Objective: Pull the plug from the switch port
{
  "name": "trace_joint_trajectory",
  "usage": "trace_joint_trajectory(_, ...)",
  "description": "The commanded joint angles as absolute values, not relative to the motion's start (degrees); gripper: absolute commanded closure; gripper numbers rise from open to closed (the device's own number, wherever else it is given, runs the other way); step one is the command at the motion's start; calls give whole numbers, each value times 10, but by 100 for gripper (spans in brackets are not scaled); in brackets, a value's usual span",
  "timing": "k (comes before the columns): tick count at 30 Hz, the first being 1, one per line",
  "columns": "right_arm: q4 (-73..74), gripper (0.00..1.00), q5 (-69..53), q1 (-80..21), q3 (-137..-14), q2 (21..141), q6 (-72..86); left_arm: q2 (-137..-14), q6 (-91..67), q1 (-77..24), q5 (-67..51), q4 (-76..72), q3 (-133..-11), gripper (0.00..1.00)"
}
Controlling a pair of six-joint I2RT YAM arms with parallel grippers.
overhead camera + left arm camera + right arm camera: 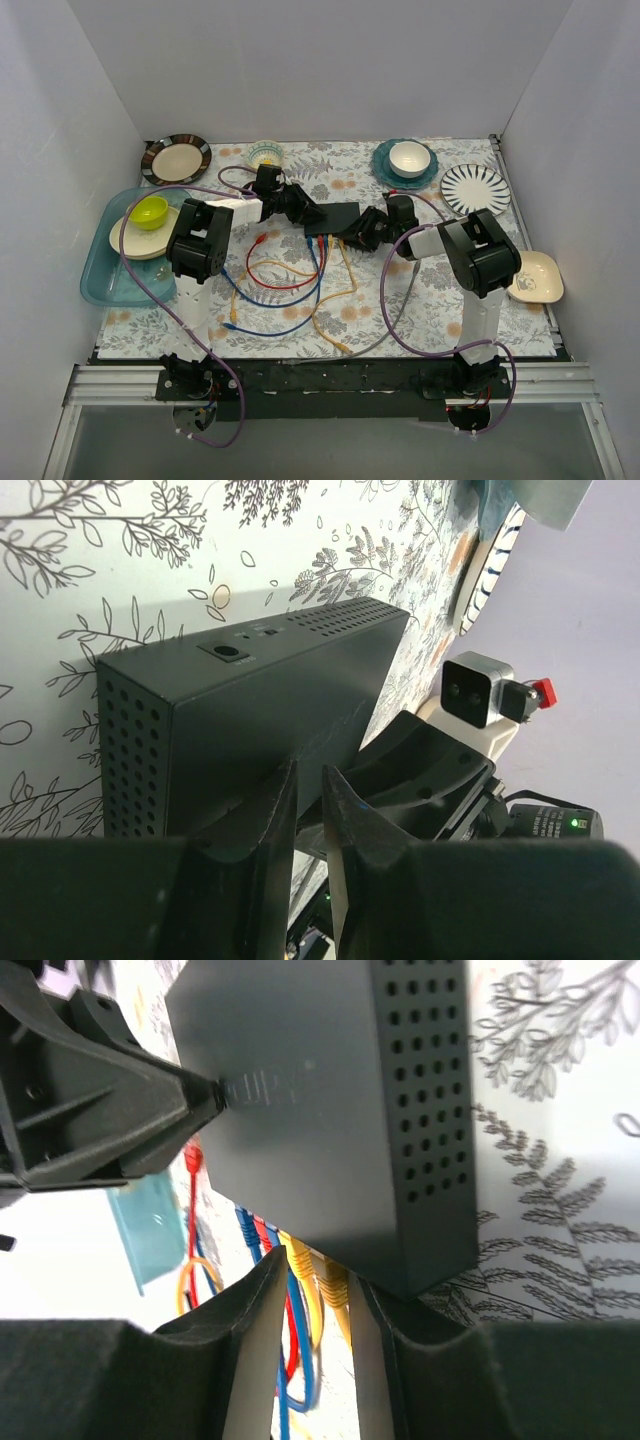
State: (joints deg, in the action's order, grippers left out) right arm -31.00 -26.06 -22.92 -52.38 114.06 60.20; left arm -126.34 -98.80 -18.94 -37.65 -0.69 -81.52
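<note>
The switch is a flat black box at the table's middle. Yellow, red and blue cables are plugged along its near edge. My left gripper is nearly shut, with its tips resting on the switch's top at the left end; the left wrist view shows only a thin slit between the fingers. My right gripper is at the near right corner. In the right wrist view it is open, with its jaws on either side of two yellow plugs seated in the switch.
A teal tray with a plate and a lime bowl is at the left. A dark-rimmed plate, a small cup, a white bowl on a teal plate, a striped plate and a cream dish ring the back and right.
</note>
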Motion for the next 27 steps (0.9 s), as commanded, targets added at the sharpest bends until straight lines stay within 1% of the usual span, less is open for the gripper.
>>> trace_joint_trajectory(1,-405,63,-248,-222,-499,1150,663,-1274,-980,-187,-388,-11,-824,84)
trace_joint_trajectory(9,-462,67,-247,-214,-490,1173,726,-1276,-979,-187,-391,-14,-820,85)
trace_joint_trajectory(20,-493,80,-247,-215,-484,1199,758,-1266,-973,-187,-393,-19,-801,87)
trace_joint_trajectory(24,-489,88,-253,-216,-482,1197,744,-1255,-977,-187,-398,-26,-789,87)
trace_joint_trajectory(26,-481,97,-257,-216,-481,1195,733,-1236,-995,-188,-407,-50,-762,87)
trace_joint_trajectory(27,-475,99,-261,-216,-481,1194,722,-1230,-1002,-188,-410,-61,-750,87)
